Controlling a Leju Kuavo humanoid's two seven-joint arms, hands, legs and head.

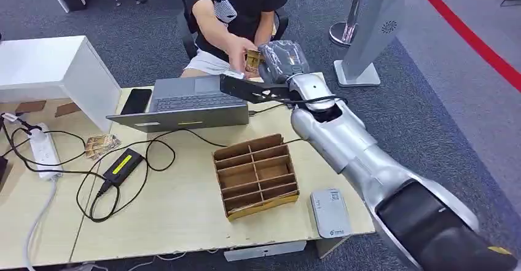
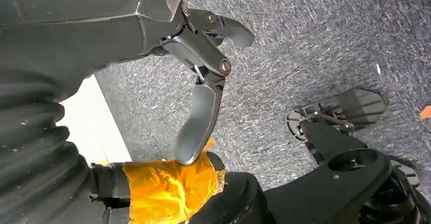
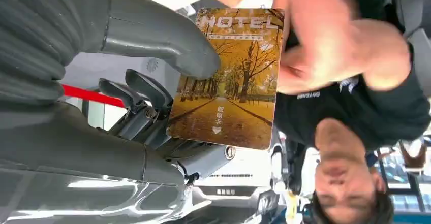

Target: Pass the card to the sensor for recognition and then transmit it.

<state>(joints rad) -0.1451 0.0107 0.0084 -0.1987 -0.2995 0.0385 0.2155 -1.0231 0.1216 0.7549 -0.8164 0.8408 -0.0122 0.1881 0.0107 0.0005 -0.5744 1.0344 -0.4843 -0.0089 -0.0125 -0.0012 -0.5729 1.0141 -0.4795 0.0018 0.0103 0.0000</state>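
The right arm is extended over the far edge of the table, above the laptop. A card marked HOTEL, with a yellow tree-lined avenue printed on it, is pinched by the right hand between the thumb and the darker fingers behind it. The card's far edge is met by a seated person's hand; whether it is gripped there cannot be told because of blur. The left hand is seen over grey carpet, fingers open with nothing held. The white sensor lies on the table's near edge, beside a divided cardboard box.
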